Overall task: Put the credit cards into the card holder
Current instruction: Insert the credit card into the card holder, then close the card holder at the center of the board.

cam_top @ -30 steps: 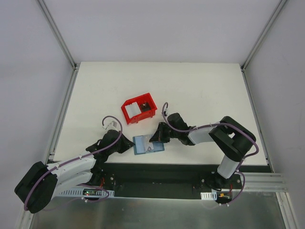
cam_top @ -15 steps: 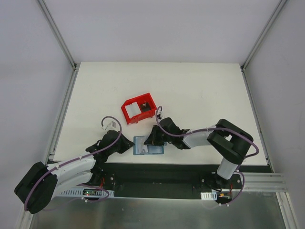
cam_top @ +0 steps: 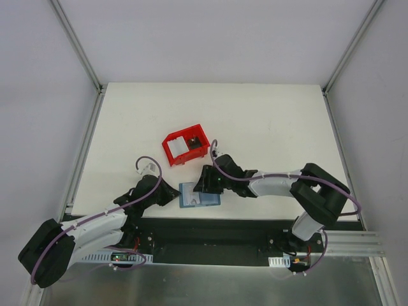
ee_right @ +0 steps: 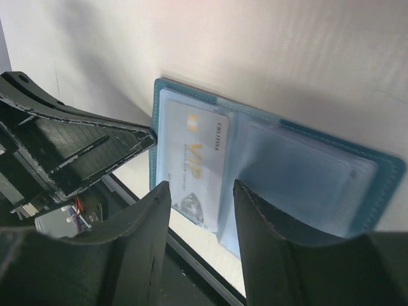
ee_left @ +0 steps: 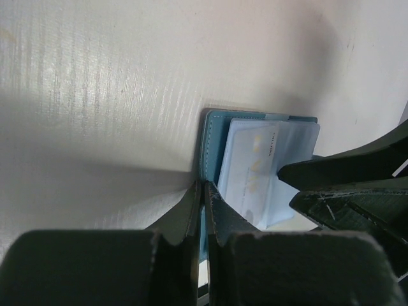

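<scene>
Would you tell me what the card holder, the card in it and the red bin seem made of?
Card holder: probably faux leather, matte teal with a stitched edge; its pockets look like translucent plastic film. Card: likely glossy plastic, white with gold print. Red bin: seemingly rigid moulded plastic, evenly red.

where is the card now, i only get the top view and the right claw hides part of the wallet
Observer: In the right wrist view, a pale card with gold VIP lettering looks tucked into the open wallet, in the half on the left of that view.
Operator: is the right claw holding it
Observer: No. The right claw is open, with one finger on each side above the card.
</scene>
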Controlling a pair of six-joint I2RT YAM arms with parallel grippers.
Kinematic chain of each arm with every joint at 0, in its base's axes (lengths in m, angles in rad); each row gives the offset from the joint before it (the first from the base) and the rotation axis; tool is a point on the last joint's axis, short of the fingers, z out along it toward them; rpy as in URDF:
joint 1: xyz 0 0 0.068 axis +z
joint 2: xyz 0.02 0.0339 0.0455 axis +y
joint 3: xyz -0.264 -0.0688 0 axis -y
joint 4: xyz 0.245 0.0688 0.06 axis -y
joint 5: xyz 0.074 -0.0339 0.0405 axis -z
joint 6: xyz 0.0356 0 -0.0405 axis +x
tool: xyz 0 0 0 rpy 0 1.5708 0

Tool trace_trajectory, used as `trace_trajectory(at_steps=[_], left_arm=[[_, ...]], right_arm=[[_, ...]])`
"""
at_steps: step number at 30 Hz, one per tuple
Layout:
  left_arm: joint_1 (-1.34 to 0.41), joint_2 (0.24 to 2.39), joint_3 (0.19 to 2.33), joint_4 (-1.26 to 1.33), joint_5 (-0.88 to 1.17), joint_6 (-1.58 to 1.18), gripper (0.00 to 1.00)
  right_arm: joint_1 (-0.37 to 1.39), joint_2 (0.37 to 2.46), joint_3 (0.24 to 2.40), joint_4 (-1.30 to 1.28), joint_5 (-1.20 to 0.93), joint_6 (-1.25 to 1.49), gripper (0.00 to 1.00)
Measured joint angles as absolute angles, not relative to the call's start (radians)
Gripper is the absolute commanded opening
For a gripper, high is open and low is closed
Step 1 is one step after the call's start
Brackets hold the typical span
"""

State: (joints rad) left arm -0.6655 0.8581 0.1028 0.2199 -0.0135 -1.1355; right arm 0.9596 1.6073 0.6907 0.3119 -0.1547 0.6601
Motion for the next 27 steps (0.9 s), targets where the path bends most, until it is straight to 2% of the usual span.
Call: trace_trajectory(at_steps=[12,17,22,27], left_arm=[[-0.665,0.859,0.103,0.205,-0.011,-1.135,0.0],[-0.665,0.848,0.115,0.175,-0.009,-1.116,0.0],[-0.665,0.819,0.195,0.096,-0.007,-1.047,0.0],[-0.665,0.827,0.296,0.053,0.011,-0.975,0.0]], right_arm=[[1.001,1.734,0.823,0.26,-0.239,0.632,0.44],[1.007,1.708,0.833,0.21,-0.231,0.574,0.5],[1.011,1.552,0.863,-0.035,-0.067,0.475,0.59],[1.01,1.417,0.887,-0.231,0.12,0.435,0.65]])
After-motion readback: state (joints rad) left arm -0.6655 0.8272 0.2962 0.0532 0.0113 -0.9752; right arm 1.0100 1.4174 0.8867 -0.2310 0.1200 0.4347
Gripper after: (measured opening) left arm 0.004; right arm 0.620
